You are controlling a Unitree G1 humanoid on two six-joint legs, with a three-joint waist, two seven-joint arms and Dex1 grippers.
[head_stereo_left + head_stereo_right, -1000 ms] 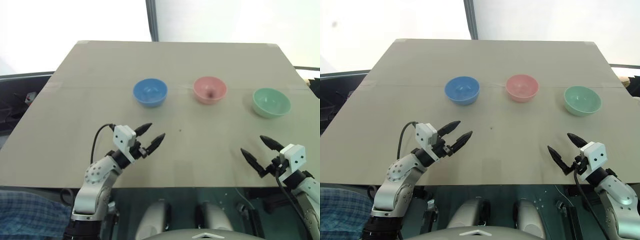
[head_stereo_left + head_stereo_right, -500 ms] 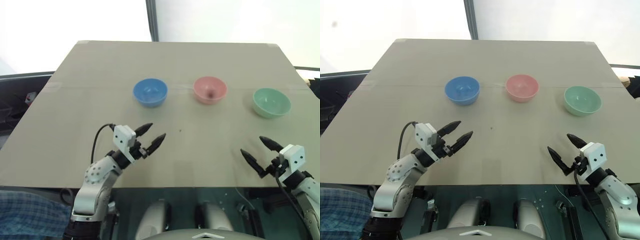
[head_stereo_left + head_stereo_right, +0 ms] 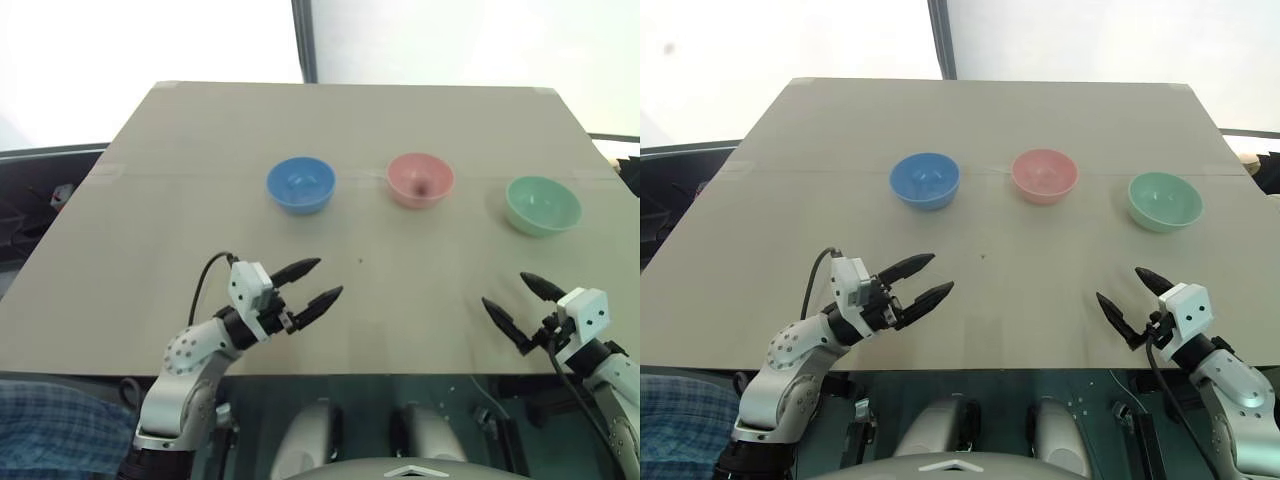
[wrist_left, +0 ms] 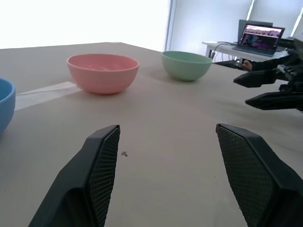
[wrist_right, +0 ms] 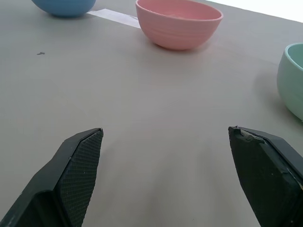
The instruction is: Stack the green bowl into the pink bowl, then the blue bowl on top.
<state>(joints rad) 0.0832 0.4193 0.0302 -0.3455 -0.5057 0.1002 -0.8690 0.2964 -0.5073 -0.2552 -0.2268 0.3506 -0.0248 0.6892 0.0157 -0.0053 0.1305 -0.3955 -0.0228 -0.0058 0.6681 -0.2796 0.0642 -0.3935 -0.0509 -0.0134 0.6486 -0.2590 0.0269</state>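
Observation:
Three bowls stand apart in a row across the far half of the tan table [image 3: 180,200]. The blue bowl [image 3: 300,185] is on the left, the pink bowl [image 3: 420,180] in the middle, the green bowl [image 3: 543,205] on the right. My left gripper [image 3: 316,281] hovers open over the near table, below the blue bowl and pointing right toward the other bowls. Near the front edge my right gripper [image 3: 516,306] is open and empty, below the green bowl. In the left wrist view the pink bowl [image 4: 102,72] and green bowl [image 4: 186,65] stand ahead of the fingers.
A strip of clear tape [image 3: 200,172] runs across the table along the line of bowls. A laptop [image 4: 262,35] sits on a desk beyond the table. The table's front edge [image 3: 400,374] lies just under both grippers.
My left gripper has swung to point more to the right and drawn slightly back toward the front edge. The right gripper and all three bowls have stayed put.

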